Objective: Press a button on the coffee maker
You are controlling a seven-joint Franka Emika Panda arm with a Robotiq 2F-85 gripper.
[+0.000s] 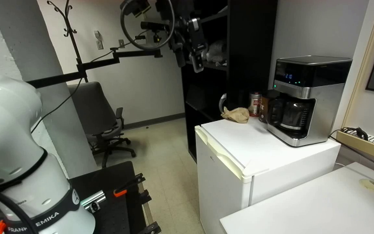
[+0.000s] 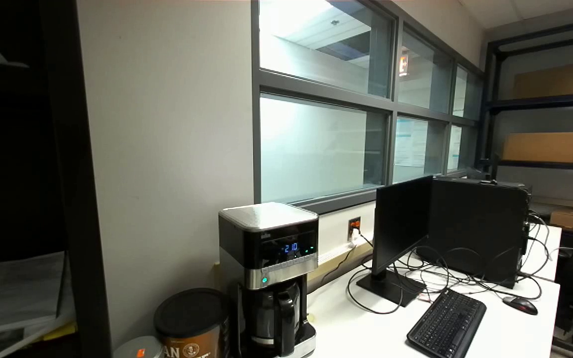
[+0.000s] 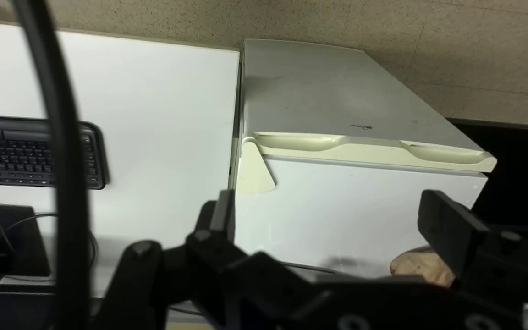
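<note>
The coffee maker [image 1: 328,110] stands on the white fridge cabinet [image 1: 232,143], silver and black, with a dark glass carafe below. It also shows in an exterior view [image 2: 246,248]. Its display is lit blue with small green lights. A button strip [image 2: 289,266] runs below the display, with a lit green button [image 2: 264,280] at its left end. My gripper [image 1: 189,65] hangs in the air, left of and apart from the coffee maker. In the wrist view my gripper [image 3: 328,201] is open and empty above the cabinet. The coffee maker does not show there.
A crumpled brown bag [image 1: 235,114], a red-silver can [image 1: 255,104] and a brown jar [image 2: 192,318] stand beside the coffee maker. A black shelf [image 1: 248,48] rises behind. A white desk [image 3: 167,137] with a keyboard [image 2: 448,323] and monitor [image 2: 401,228] adjoins the cabinet.
</note>
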